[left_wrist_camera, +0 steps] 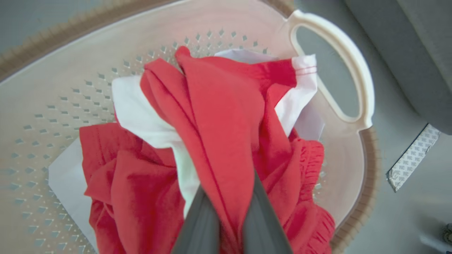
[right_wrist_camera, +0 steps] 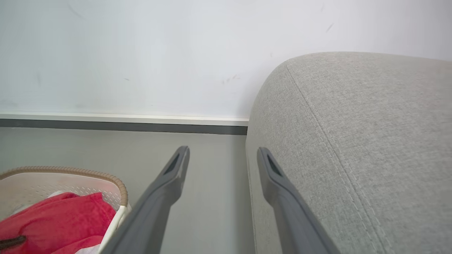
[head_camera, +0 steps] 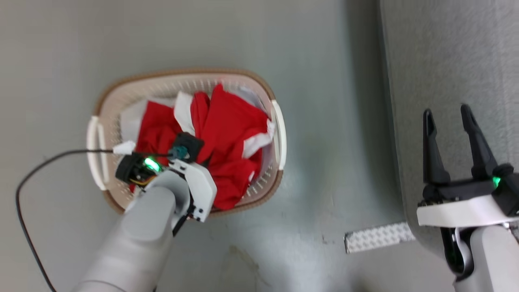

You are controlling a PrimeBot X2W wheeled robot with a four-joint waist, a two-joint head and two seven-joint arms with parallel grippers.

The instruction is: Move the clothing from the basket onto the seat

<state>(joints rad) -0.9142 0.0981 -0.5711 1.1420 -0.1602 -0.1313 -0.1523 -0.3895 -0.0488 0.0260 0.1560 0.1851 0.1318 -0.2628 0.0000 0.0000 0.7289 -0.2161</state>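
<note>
Left gripper (left_wrist_camera: pixel 229 188) is down inside the basket (head_camera: pixel 162 86). Its long dark fingers are pressed together on a fold of the clothing (left_wrist_camera: pixel 219 106), with red fabric pinched between them.

All the clothing I can see is in the basket: a soft crumpled red heap with white trim panels. One elastic-gathered hem is on the side toward the seat. A flat plain white sheet (left_wrist_camera: pixel 65 176) lies under the heap, against the basket bottom.

Basket is oval cream plastic, walls punched with rows of small diamond holes. It has a ribbed brown rim and a smooth white loop handle (left_wrist_camera: pixel 353 56) at each end. It sits on smooth grey floor (head_camera: pixel 324 121).

Seat (head_camera: pixel 454 48) is beside the basket, not touching, with bare floor between. It is light grey woven upholstery with a rounded edge and a stitched seam along it.

Right gripper (head_camera: pixel 447 111) is well away from the basket, over the seat's edge. Its fingers are spread wide with nothing between them.

A small white embossed strip (head_camera: pixel 377 237) lies on the floor between basket and seat, one end at the seat's base. A thin black cable (head_camera: pixel 24 182) loops off the left wrist, on the basket's side away from the seat.
</note>
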